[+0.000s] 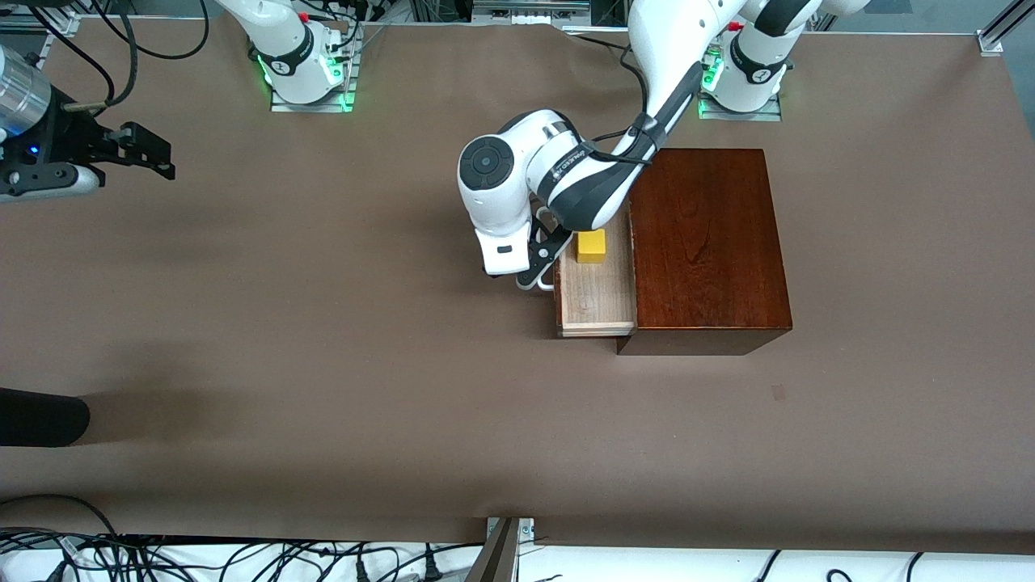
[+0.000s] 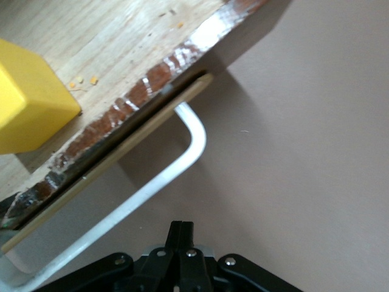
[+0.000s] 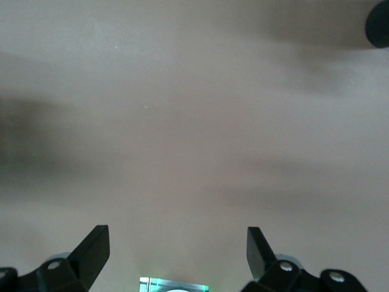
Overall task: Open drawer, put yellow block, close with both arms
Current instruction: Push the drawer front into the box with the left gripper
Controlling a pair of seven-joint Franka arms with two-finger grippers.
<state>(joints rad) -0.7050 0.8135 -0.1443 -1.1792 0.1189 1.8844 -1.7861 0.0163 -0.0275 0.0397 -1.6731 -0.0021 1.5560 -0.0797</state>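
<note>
The drawer (image 1: 597, 301) stands pulled out of the dark-brown wooden box (image 1: 705, 242), toward the right arm's end of the table. The yellow block (image 1: 591, 245) lies in its pale tray. My left gripper (image 1: 543, 263) hangs just in front of the drawer's front, beside the white handle (image 1: 543, 284). In the left wrist view the left gripper (image 2: 181, 228) is shut with nothing between its fingers, and the handle (image 2: 189, 131), the reddish drawer front (image 2: 143, 90) and the block (image 2: 30, 97) show. My right gripper (image 1: 158, 153) waits open over bare table at the right arm's end (image 3: 179, 243).
A black rounded object (image 1: 40, 416) juts in over the table at the right arm's end, near the front camera, and shows in the right wrist view (image 3: 378, 24). Cables (image 1: 242, 558) lie along the table's near edge. Brown table (image 1: 323, 339) stretches in front of the drawer.
</note>
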